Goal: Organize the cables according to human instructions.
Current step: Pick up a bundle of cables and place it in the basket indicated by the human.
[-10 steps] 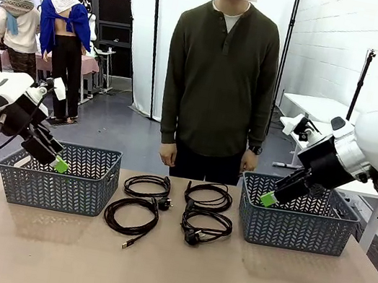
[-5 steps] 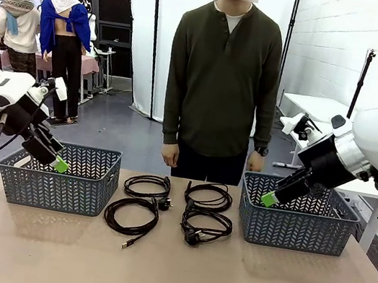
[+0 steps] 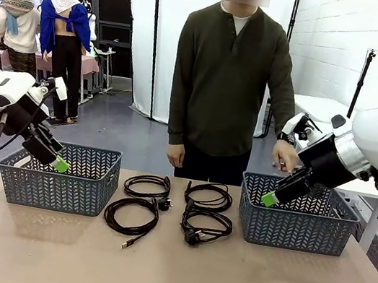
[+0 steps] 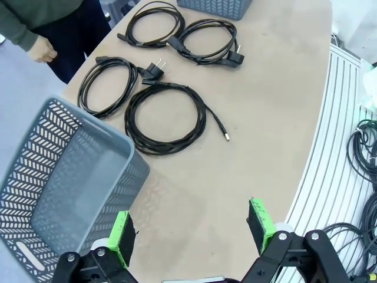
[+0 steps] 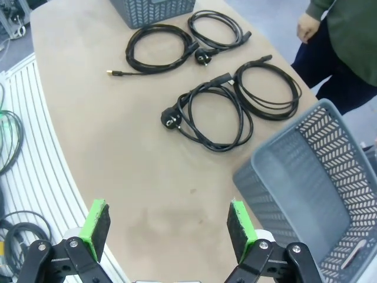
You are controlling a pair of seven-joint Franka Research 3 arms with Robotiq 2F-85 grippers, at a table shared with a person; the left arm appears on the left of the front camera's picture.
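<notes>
Several black coiled cables lie in the table's middle between two baskets: a back pair [image 3: 146, 185] [image 3: 208, 196] and a front pair [image 3: 130, 215] [image 3: 205, 227]. My left gripper [image 3: 60, 164] hangs open over the left basket's [image 3: 35, 180] front corner, nothing between its green pads. In the left wrist view the left gripper [image 4: 191, 230] stands open above bare tabletop, with the nearest cable [image 4: 165, 118] ahead. My right gripper [image 3: 269, 198] is open at the right basket's [image 3: 305, 232] near-left corner; the right wrist view shows the right gripper [image 5: 168, 227] open, short of a cable [image 5: 212, 115].
A person stands at the far side of the table. One hand [image 3: 285, 157] is raised over the right basket, close to my right arm. The other hand [image 3: 175, 155] hangs at the table's far edge. Both grey baskets [image 4: 65, 177] [image 5: 312, 177] hold no cables.
The person has shifted to the right and lifted one hand from the side up over the right basket. Both arms and all cables have stayed still.
</notes>
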